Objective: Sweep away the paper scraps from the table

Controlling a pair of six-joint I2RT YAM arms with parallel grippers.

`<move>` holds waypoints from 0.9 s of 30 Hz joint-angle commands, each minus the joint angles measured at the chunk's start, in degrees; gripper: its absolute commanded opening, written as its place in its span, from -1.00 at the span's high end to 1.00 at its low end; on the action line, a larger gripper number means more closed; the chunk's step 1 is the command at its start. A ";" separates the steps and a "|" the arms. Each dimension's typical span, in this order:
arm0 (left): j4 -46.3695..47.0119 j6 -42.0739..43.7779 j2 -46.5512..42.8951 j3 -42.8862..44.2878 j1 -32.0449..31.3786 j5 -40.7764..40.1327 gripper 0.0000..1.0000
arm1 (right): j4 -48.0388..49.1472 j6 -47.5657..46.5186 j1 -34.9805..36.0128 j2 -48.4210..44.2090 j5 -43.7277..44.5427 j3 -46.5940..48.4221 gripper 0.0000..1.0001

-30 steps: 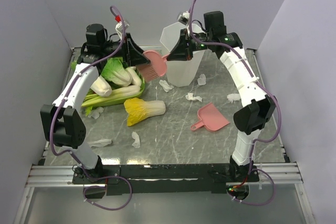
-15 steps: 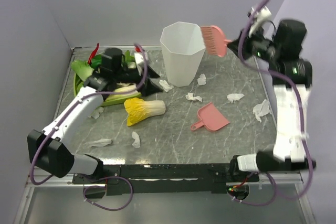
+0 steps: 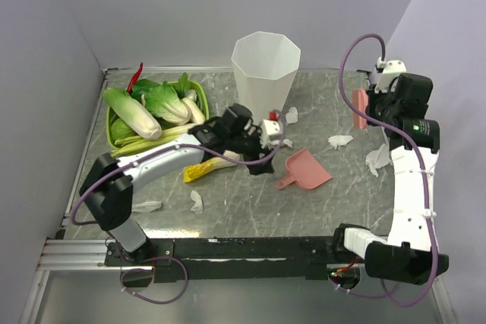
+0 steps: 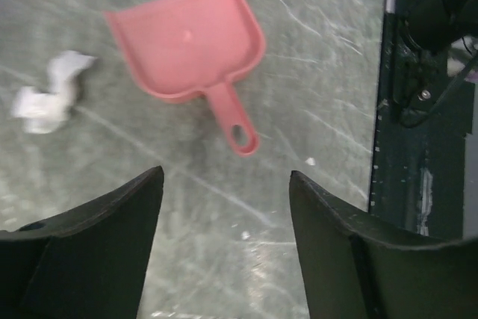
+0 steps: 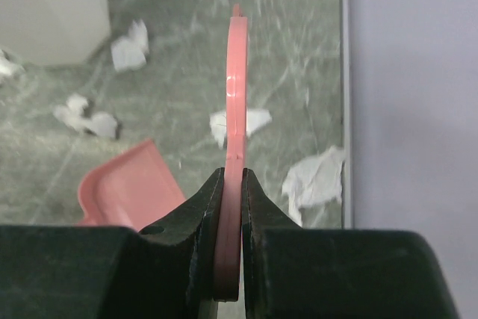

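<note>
Tool pick-up stage, before any sweeping. The left gripper hung over the table with its jaws spread wide and nothing between them. The pink dustpan lay flat just ahead, its looped handle pointing back toward the gap. The right gripper was clamped on the pink brush, seen edge-on and held above the table's right margin.

The paper scraps lay scattered on the marble top. Several were around the white bin and near the right rim, two more at the near left, and none was in the dustpan. Cabbages filled the green tray at far left.

The next move probably calls for the left gripper to descend and advance until the handle sits between the fingers, then to close on it.

Compared with half a second earlier, the left arm had swung from beside the green tray to mid-table. The right arm had brought the brush down from beside the bin's rim to the right edge. Dustpan and scraps were unmoved.
</note>
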 commanded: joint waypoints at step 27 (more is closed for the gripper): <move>7.00 -14.39 24.80 10.18 -14.24 -27.92 -0.31 | 4.13 7.16 -2.99 -10.68 3.33 -15.00 1.00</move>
